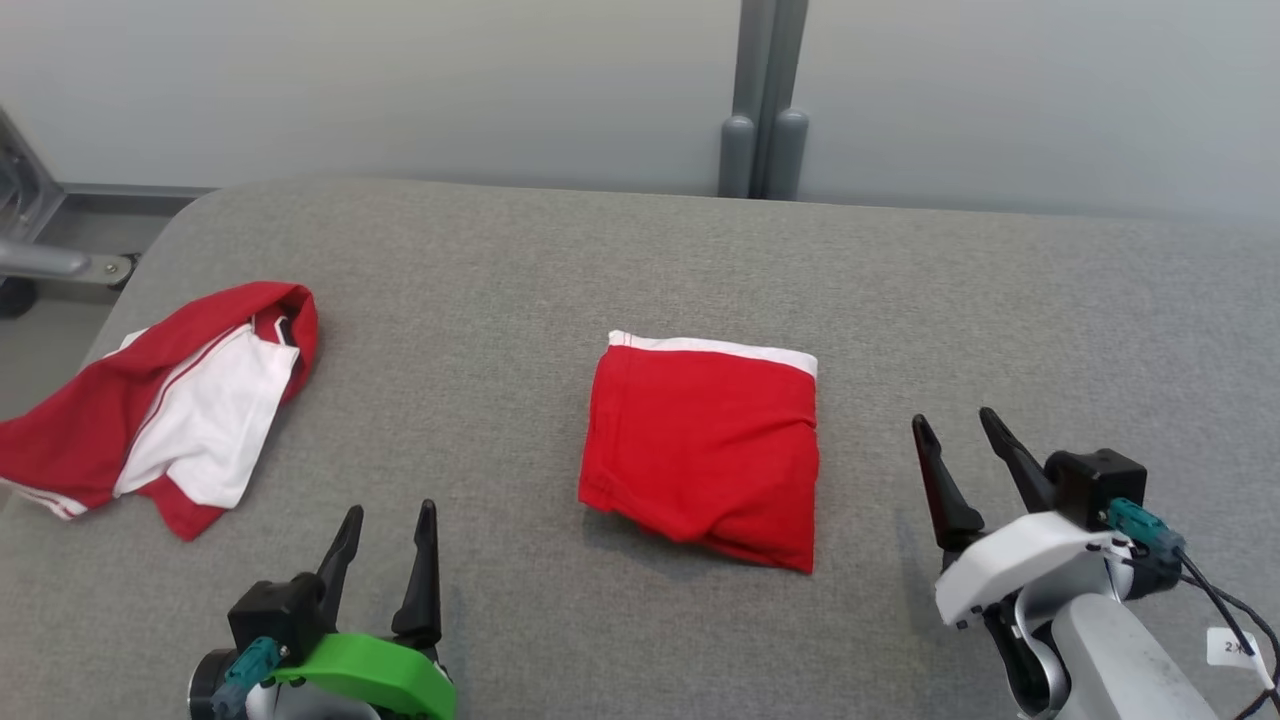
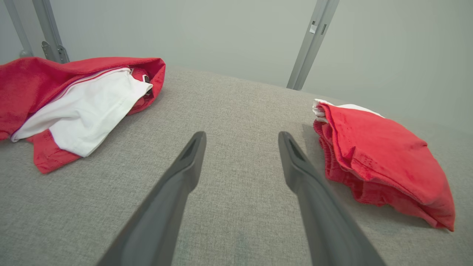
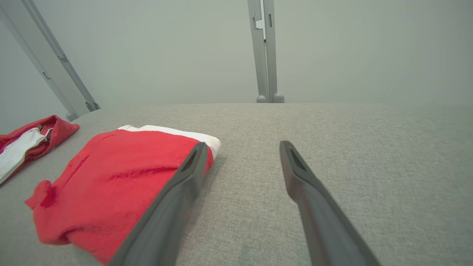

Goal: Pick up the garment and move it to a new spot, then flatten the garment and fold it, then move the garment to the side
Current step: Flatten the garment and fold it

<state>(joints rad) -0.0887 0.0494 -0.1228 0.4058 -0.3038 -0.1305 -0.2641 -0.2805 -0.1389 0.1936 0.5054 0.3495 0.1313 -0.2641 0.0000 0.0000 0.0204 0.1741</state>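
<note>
A folded red garment with a white waistband lies in the middle of the grey table. It also appears at the right of the left wrist view as the garment and at the left of the right wrist view as the garment. My left gripper stands open near the table's front edge, to the garment's lower left, with nothing between its fingers. To the garment's right, my right gripper is open and apart from the cloth, holding nothing.
A second red and white garment lies crumpled at the table's left edge, also seen as cloth in the left wrist view. A grey post stands behind the table against a pale wall. Bare grey surface spreads at the right.
</note>
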